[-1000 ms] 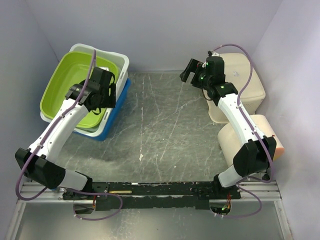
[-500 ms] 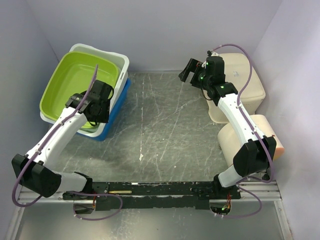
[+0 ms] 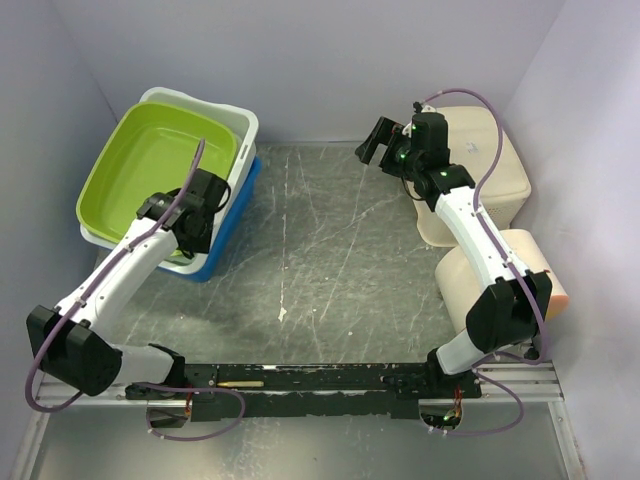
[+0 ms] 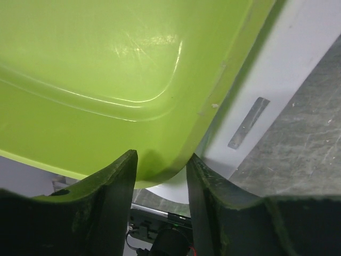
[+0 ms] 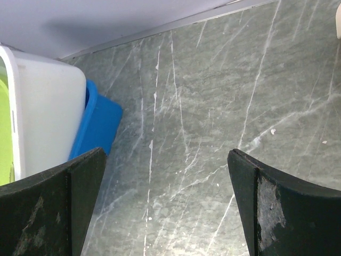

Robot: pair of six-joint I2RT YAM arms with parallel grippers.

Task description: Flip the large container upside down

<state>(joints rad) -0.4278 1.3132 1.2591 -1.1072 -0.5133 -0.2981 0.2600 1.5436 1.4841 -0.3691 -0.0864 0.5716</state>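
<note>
The large container, a lime-green tub (image 3: 150, 165), sits nested in a white tub (image 3: 235, 125) at the back left of the table. My left gripper (image 3: 192, 243) is at its near right corner. In the left wrist view the green rim corner (image 4: 160, 165) lies between the two fingers, which do not yet grip it; my left gripper (image 4: 161, 160) is still closing on that rim. My right gripper (image 3: 372, 140) hovers wide open over the back middle of the table, and in its wrist view the right gripper (image 5: 166, 154) has only bare tabletop between its fingers.
The white tub rests inside a blue tub (image 3: 230, 225). Two beige containers (image 3: 490, 170) (image 3: 480, 275) lie bottom up along the right wall. Grey walls close in the back and both sides. The marbled table (image 3: 330, 260) spreads between the two arms.
My left gripper slid toward me along the green tub to its near right corner and is closing on the rim. The tub shifted slightly left. The right arm stayed put.
</note>
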